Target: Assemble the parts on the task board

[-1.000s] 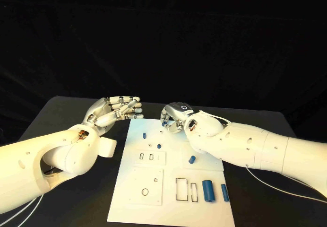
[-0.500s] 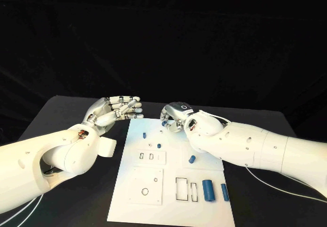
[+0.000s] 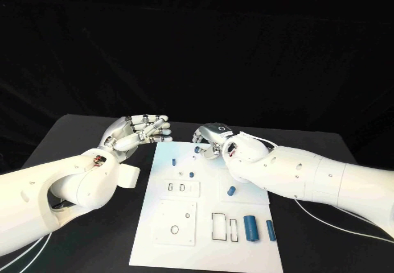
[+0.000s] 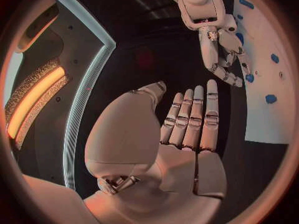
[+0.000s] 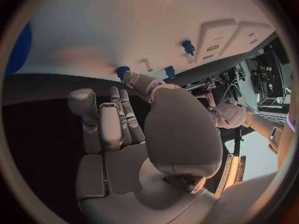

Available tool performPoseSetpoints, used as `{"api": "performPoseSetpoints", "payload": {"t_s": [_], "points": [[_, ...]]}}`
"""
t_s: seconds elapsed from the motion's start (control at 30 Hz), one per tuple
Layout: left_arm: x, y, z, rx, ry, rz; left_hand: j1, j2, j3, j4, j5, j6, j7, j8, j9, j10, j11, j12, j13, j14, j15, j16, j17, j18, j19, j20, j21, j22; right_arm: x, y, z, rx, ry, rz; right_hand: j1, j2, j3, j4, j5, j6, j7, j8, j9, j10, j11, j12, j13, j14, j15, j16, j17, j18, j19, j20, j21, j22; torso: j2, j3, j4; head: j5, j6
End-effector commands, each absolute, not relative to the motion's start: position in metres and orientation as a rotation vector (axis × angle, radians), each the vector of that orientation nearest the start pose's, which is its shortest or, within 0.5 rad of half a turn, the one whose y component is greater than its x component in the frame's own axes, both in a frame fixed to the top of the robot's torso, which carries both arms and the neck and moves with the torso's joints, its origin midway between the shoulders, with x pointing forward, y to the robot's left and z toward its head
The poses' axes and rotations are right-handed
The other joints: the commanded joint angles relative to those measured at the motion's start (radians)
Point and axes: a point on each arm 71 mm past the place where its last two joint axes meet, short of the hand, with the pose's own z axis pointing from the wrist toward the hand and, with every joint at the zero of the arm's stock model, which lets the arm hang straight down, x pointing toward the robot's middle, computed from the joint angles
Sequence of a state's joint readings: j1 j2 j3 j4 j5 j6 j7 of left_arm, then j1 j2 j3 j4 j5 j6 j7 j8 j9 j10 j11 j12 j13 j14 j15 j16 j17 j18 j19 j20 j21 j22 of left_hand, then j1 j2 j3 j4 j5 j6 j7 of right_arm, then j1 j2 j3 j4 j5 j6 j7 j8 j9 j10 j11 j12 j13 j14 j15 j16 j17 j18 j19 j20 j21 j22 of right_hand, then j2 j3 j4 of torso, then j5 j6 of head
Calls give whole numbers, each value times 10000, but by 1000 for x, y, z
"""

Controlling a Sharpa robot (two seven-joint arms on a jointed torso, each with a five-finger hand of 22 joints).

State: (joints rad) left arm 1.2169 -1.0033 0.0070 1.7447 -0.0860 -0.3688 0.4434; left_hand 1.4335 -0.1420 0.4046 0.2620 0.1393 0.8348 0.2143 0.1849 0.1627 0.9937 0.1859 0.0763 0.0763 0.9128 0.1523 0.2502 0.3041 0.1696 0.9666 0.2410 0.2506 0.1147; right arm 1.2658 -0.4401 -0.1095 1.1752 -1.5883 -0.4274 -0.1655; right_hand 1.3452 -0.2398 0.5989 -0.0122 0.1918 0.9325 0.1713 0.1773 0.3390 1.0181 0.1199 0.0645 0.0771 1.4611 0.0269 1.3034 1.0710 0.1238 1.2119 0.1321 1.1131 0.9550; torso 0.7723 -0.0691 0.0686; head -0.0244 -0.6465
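We saw the board [image 3: 176, 236] lying in the lower middle of the head frame, a long white plate on the black table [image 3: 82, 128]. Blue parts sat on it: a small peg [image 3: 175, 162] upright near its upper left, a second peg [image 3: 191, 174] just below and to the right of it, a slanted piece [image 3: 232, 191] at mid-height toward the right edge, and two cylinders lying side by side at the lower right, a thick one [image 3: 251, 228] and a thin one [image 3: 270, 230]. Outlined slots showed between them, a small pair left of centre and two tall ones beside the thick cylinder.

At the board's upper edge, the right hand [image 3: 215, 138] was bent down over the plate, with a blue part [image 3: 200, 149] at its fingertips. In the right wrist frame its fingers [image 5: 126, 115] reached to the board [image 5: 143, 30] and one tip touched that blue part [image 5: 122, 71]; the left wrist frame showed the same piece [image 4: 249, 77] against the fingertips of the right hand [image 4: 224, 57]. We could not tell whether the fingers pinched the part or merely rested on it.

The left hand [image 3: 138, 132] hovered at the upper left of the board, just off its corner, over the table. Its fingers [image 4: 194, 117] lay straight and side by side, the thumb set apart, and it held nothing.
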Motion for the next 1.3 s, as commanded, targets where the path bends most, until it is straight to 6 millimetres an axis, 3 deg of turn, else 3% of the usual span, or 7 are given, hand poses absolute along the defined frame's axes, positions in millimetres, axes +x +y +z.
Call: {"api": "performPoseSetpoints", "payload": {"t_s": [0.03,0.3,0.53,0.6,0.63,0.73,1.3], "points": [[454,223,-129,-9560,13303,-16206,-49,-59,74,-7,-55,-42,305,21,13,-15,76,-62,-10,-84,-12,-29,8,108,-30,31,58,-4,537,-97,-179,-2838,14879,5732,-26,-73,-125,25,-28,-39,-28,-45,25,-31,-15,71,-29,-15,44,-27,-6,123,-54,-8,-72,-64,-9,4,-16,62,27],[455,228,-129,-9585,13247,-16096,-52,-57,76,-8,-54,-47,306,20,13,-18,77,-65,-11,-92,-10,-30,15,108,-33,32,59,-5,524,-139,-169,-2067,14619,5788,-41,-28,-368,153,-7,77,-16,-52,72,488,-83,373,-22,93,-14,108,205,55,202,-40,54,198,-109,46,-201,86,91],[457,233,-130,-9609,13189,-15990,-54,-58,78,-9,-55,-49,304,20,14,-18,78,-67,-11,-98,-9,-31,20,108,-34,33,60,-5,511,-180,-155,-655,15073,6025,-289,-386,-650,435,-73,368,-287,-33,187,3317,-681,1889,867,403,-476,781,1224,-195,1016,-424,910,1396,-194,128,-346,22,130],[457,233,-130,-9611,13181,-15976,-54,-58,78,-9,-55,-49,304,20,14,-18,78,-67,-11,-98,-9,-31,20,108,-34,33,60,-5,509,-190,-155,-332,15389,5966,-310,-481,-1310,457,-67,333,-424,-15,250,3821,-852,3215,2027,451,-623,903,1382,-280,1274,-576,1175,1781,-221,151,-384,-30,125],[458,233,-130,-9609,13181,-15981,-54,-58,78,-9,-55,-49,304,20,14,-18,78,-67,-11,-98,-9,-31,20,108,-34,33,60,-5,509,-194,-155,-191,15550,5907,-249,-394,-1568,439,-28,374,-495,24,286,4196,-886,6720,5679,527,-660,1098,1701,-340,1429,-610,1367,2038,-227,158,-393,-102,126],[458,234,-131,-9601,13181,-15988,-54,-58,78,-9,-55,-49,304,20,14,-18,78,-67,-11,-98,-9,-31,20,108,-34,33,60,-5,508,-205,-156,100,15900,5668,-163,-129,-2082,876,7,304,-360,76,378,4243,-717,12967,12431,741,-507,1844,3052,-486,1837,-519,1908,2827,-231,183,-403,-138,127],[459,235,-131,-9608,13148,-15954,-84,-43,87,6,-55,-45,308,27,20,-8,78,-67,-9,-113,-6,-30,46,109,-41,37,65,-5,526,-224,-173,657,16650,4835,169,111,-4002,2047,28,-1,-223,-11,419,5297,-543,14784,14612,1030,-330,2567,4682,-715,2403,-337,2794,4040,-232,201,-382,-151,99]]}}
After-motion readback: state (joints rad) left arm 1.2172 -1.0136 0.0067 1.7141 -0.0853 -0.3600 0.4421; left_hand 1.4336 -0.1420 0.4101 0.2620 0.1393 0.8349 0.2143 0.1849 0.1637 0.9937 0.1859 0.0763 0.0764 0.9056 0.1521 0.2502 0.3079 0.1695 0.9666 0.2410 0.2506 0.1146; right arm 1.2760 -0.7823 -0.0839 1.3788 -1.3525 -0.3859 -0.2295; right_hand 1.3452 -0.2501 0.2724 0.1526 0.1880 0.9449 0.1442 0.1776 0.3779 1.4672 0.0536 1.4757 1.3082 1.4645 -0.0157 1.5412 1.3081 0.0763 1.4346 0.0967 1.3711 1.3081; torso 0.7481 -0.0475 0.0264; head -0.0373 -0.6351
